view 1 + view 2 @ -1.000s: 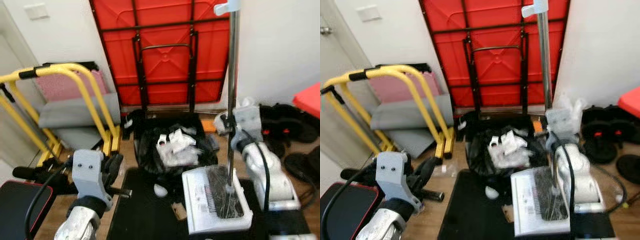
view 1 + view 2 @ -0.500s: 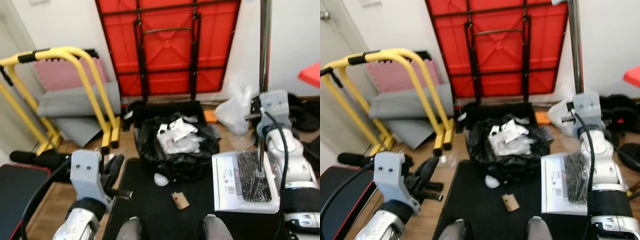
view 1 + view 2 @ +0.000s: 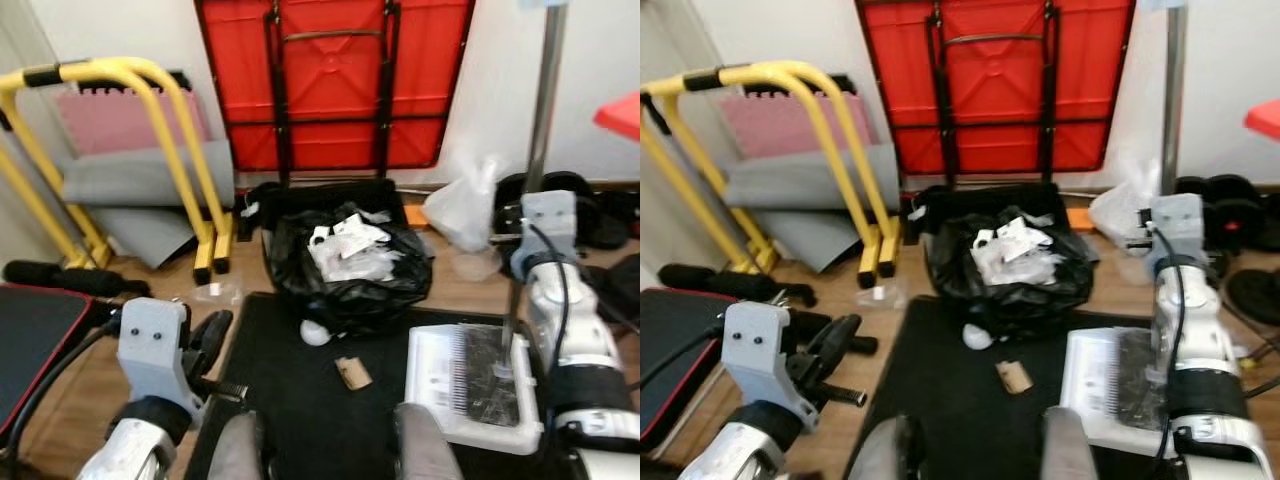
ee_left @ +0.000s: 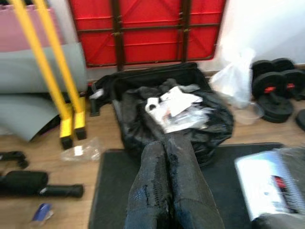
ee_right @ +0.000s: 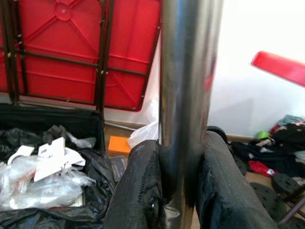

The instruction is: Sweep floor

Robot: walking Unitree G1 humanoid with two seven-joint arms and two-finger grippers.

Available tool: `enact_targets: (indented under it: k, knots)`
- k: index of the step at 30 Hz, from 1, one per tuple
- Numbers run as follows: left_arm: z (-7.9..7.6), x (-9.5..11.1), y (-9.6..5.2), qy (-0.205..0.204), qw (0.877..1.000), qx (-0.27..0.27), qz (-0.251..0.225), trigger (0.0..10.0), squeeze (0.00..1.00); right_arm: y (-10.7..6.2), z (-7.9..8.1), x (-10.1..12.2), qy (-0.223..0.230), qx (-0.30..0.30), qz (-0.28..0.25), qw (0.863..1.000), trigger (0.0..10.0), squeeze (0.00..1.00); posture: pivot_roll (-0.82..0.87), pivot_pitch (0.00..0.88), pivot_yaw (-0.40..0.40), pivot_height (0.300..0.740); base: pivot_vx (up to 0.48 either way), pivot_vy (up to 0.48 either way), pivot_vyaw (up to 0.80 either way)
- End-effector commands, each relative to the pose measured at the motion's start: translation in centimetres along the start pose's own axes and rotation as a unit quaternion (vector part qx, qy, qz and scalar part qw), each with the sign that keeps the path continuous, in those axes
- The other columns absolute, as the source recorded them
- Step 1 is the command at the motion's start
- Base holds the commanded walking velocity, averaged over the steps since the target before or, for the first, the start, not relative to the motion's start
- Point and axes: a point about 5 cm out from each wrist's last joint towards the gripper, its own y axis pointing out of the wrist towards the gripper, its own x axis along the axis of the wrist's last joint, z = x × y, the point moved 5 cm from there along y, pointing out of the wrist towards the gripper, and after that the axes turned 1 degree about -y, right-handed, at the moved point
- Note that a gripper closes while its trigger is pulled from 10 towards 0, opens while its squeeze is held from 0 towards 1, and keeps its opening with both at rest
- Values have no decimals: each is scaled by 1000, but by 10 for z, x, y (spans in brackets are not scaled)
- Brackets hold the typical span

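My right gripper (image 5: 177, 168) is shut on a silver pole (image 3: 532, 180) that stands upright at my right. At the pole's foot a white dustpan (image 3: 436, 372) holding dark bristles (image 3: 489, 367) rests on a black floor mat (image 3: 300, 400). An open black trash bag (image 3: 345, 280) with white litter (image 3: 345, 245) inside stands past the mat. A white scrap (image 3: 314, 333) and a cardboard piece (image 3: 351, 372) lie on the mat by the bag. My left gripper (image 4: 165, 157) is shut with nothing in it, low at my left and pointing toward the bag.
A red folded table (image 3: 335, 80) leans on the back wall. At the left stand a yellow frame (image 3: 150, 110), grey pads (image 3: 130, 185) and a black bench (image 3: 30, 335). At the right are a white plastic bag (image 3: 462, 210) and dumbbells (image 4: 271, 90). My legs (image 3: 425, 445) show below.
The view has dropped and pulled back, and my legs have come into it. My right arm has carried the pole and dustpan rightward, away from the bag. The left gripper stays shut.
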Motion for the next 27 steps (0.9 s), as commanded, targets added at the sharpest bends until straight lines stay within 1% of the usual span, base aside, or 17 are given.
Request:
enact_targets:
  k: [1, 4, 8, 11, 15, 18, 21, 22, 23, 24, 25, 27]
  knots:
    - [-8, -1, -2, 3, 999, -42, 8, 10000, 0, 5, -6, 30, -3, -12, -57, 998, 10000, 0, -10, 110, 49, 580, 0, 0, 0]
    - [-7, -1, -3, 4, 999, -43, 9, 10000, 0, 7, -9, 30, -4, -17, -59, 998, 10000, 0, -6, 115, 53, 570, 0, 0, 0]
    - [-7, -1, -3, 5, 999, -44, 10, 10000, 0, 9, -9, 30, 0, -16, -61, 998, 10000, 0, -5, 119, 57, 565, 0, 0, 0]
    - [-7, 0, -5, 6, 999, -45, 11, 10000, 0, 11, -2, 32, 22, 4, -65, 998, 10000, 0, -1, 125, 60, 555, 0, 0, 0]
    - [-7, 0, -6, 7, 999, -46, 13, 10000, 0, 14, 4, 34, 34, 17, -65, 997, 10000, 0, 8, 132, 62, 545, 0, 0, 0]
    - [-7, 1, -8, 7, 999, -46, 14, 10000, 0, 15, 5, 34, 36, 19, -64, 997, 10000, 0, 8, 137, 63, 535, 0, 0, 0]
    - [-7, 1, -8, 7, 999, -46, 14, 10000, 0, 15, 5, 34, 36, 19, -64, 997, 10000, 0, 8, 137, 63, 535, 0, 0, 0]
    - [-6, 1, -8, 8, 999, -46, 14, 10000, 0, 17, 5, 32, 48, 18, -60, 997, 10000, 0, 8, 140, 65, 530, 0, 0, 0]
    - [-6, 1, -8, 8, 999, -46, 14, 10000, 0, 17, 5, 32, 48, 18, -60, 997, 10000, 0, 8, 140, 65, 530, 0, 0, 0]
    - [-6, 2, -9, 8, 999, -46, 15, 10000, 0, 17, 8, 32, 64, 22, -57, 996, 10000, 0, 10, 142, 65, 525, 0, 0, 0]
    - [-6, 2, -9, 8, 999, -46, 15, 10000, 0, 17, 8, 32, 64, 22, -57, 996, 10000, 0, 10, 142, 65, 525, 0, 0, 0]
    - [-7, 2, -10, 9, 999, -47, 16, 10000, 0, 17, 17, 29, 77, 35, -49, 995, 10000, 0, 14, 145, 64, 515, 0, 0, 0]
